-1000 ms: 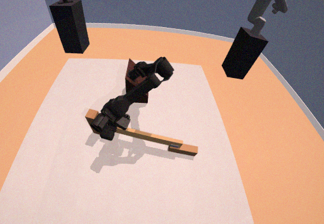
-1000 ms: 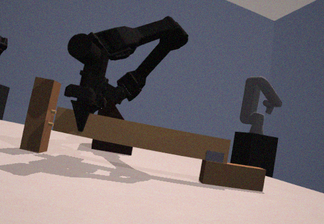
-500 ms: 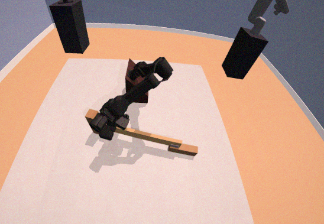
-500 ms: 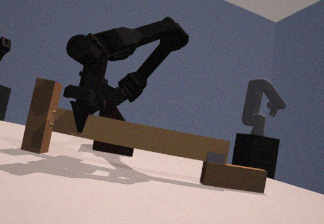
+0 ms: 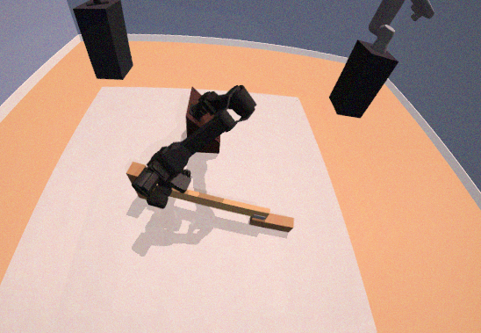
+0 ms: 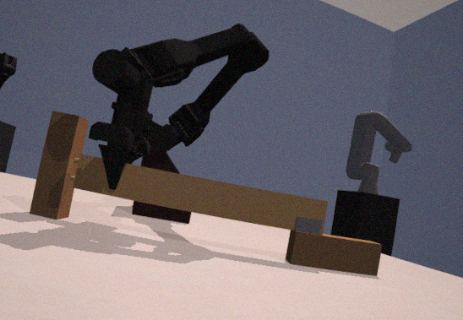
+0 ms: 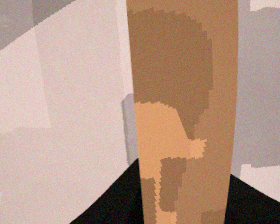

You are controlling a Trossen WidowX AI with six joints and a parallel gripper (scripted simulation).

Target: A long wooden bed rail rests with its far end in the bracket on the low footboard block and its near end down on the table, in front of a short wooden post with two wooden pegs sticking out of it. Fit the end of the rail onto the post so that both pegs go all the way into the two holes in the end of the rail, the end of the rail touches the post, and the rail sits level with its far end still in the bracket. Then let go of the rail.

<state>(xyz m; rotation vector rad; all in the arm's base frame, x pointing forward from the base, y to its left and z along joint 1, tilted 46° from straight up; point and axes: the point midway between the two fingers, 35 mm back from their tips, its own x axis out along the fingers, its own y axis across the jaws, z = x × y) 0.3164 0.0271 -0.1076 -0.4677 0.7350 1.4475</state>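
The wooden rail (image 5: 211,200) (image 6: 211,196) (image 7: 221,100) is off the table at its near end. My gripper (image 6: 113,180) (image 7: 168,165) is shut on it near that end, one finger on each side. The rail's far end sits in the grey bracket (image 5: 258,217) (image 6: 308,225) on the footboard block (image 5: 281,222) (image 6: 334,252). The post (image 5: 136,169) (image 6: 55,166) stands upright beside the near end. The upper peg (image 6: 76,160) and lower peg (image 6: 73,177) show in front of the rail's end, at its height. The holes are hidden. The rail looks roughly level.
My arm (image 5: 206,135) (image 6: 169,58) reaches over the rail from its dark base (image 5: 204,142) (image 6: 160,213) behind it. Two black pedestals (image 5: 103,41) (image 5: 364,81) with other arms stand far back, beyond the white table top (image 5: 197,287).
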